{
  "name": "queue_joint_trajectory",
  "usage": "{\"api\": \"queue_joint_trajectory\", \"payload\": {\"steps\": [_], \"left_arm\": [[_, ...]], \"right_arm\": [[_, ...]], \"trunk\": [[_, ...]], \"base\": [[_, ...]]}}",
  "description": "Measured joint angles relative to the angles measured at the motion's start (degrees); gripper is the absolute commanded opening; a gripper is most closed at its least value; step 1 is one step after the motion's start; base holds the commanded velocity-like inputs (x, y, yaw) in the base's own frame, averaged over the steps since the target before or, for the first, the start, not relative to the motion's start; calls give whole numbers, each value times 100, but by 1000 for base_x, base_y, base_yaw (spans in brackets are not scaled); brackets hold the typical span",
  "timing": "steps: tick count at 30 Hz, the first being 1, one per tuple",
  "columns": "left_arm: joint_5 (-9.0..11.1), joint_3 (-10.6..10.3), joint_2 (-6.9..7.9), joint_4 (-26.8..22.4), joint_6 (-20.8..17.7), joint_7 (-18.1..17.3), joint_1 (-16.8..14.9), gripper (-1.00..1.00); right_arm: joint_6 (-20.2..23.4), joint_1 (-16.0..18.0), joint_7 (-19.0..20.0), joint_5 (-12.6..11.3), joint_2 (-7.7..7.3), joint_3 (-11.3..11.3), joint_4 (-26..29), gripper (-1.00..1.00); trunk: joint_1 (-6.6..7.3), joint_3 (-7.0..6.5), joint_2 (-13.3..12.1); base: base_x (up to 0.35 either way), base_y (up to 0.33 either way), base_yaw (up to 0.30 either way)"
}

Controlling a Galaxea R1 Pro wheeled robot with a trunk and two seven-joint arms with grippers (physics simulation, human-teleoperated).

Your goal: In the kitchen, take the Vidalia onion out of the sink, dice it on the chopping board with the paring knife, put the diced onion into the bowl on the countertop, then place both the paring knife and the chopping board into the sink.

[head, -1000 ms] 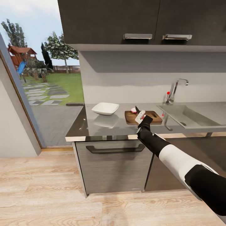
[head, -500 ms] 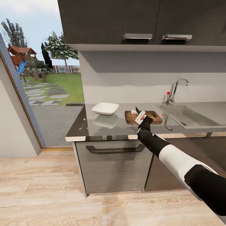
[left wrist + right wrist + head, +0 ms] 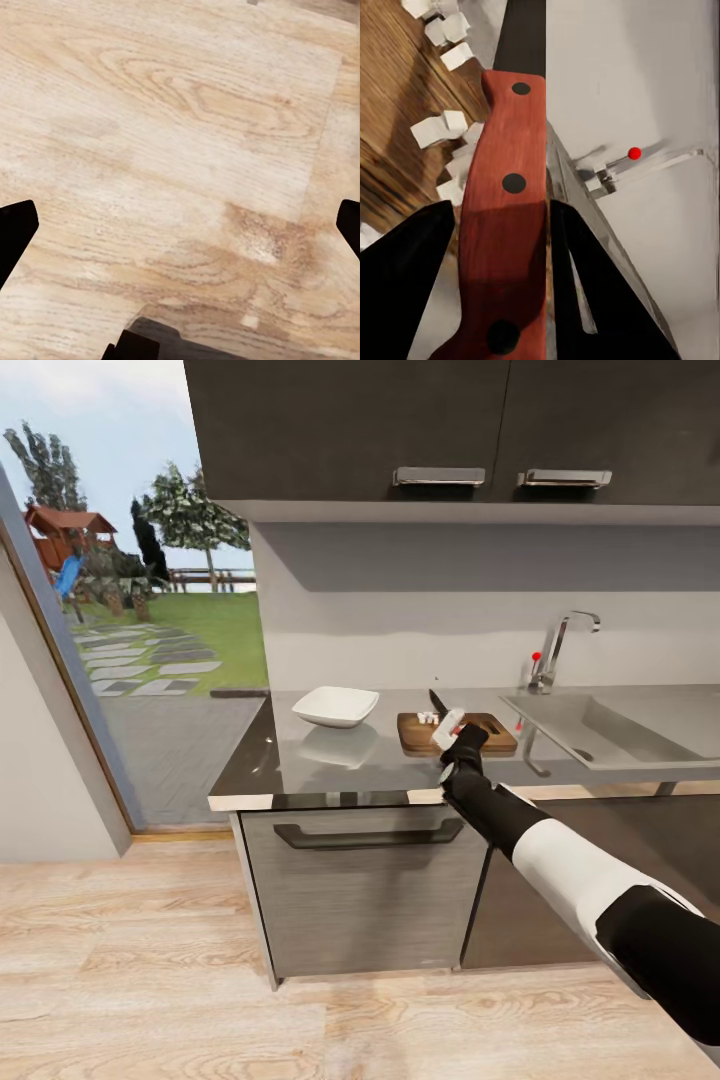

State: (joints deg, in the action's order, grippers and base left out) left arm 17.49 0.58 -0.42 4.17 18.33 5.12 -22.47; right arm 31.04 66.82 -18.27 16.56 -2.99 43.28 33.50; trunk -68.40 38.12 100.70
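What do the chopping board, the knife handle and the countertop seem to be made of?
Chopping board: wood, brown with streaky grain. Paring knife handle: reddish, matte, three dark rivets, possibly stained wood or plastic. Countertop: glossy dark slab mirroring the bowl, perhaps polished stone.

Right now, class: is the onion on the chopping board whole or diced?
Diced. Small white cubes lie scattered on the chopping board, beside the paring knife held in the right claw.

Paring knife (image 3: 510,195): blade tip and handle butt cut off by frame edges. Sink (image 3: 640,735): far right end cropped.
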Motion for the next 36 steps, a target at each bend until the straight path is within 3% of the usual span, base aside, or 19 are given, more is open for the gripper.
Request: {"api": "queue_joint_trajectory", "payload": {"steps": [2,3,6,8,10,12,13,14,16,18,30,36], "left_arm": [[0,1,0,0,0,0,0,100],[0,1,0,-1,0,0,0,100],[-1,1,0,-1,0,0,2,100],[-1,1,0,-1,0,0,2,100],[-1,1,0,-1,0,0,0,100],[-2,1,0,-1,0,0,1,100],[-1,0,0,0,0,0,0,100],[0,0,0,0,0,2,-1,100],[1,0,0,0,0,2,0,100],[0,0,0,1,1,1,4,100],[0,0,9,2,3,4,-1,100],[0,0,9,2,4,4,-1,100]], "right_arm": [[15,0,17,-29,-248,-60,430,-100],[29,0,70,-116,-414,-240,719,-100],[49,1,407,-608,-850,-1160,1455,-100],[51,2,636,-743,-1049,-1599,1754,-100],[61,3,1283,-800,-1235,-2365,2050,-100],[63,3,2230,-848,-1293,-3183,2137,-100],[66,3,2734,-846,-1305,-3452,2153,-100],[68,3,3020,-843,-1311,-3562,2160,-100],[74,3,3487,-830,-1325,-3702,2168,-100],[76,2,3633,-829,-1330,-3742,2177,-100],[159,0,3677,-829,-1324,-3753,2287,-100],[267,0,3676,-829,-1324,-3752,2405,-100]], "trunk": [[0,0,0],[0,-1,0],[0,-1,0],[0,0,0],[0,0,0],[1,0,0],[2,0,0],[2,0,0],[3,0,0],[3,0,0],[0,0,0],[0,-12,0]], "base": [[0,0,0],[0,0,0],[0,0,0],[0,0,0],[3,0,0],[116,0,0],[222,0,0],[274,0,0],[309,8,0],[307,108,0],[97,279,-7],[0,329,-231]]}}
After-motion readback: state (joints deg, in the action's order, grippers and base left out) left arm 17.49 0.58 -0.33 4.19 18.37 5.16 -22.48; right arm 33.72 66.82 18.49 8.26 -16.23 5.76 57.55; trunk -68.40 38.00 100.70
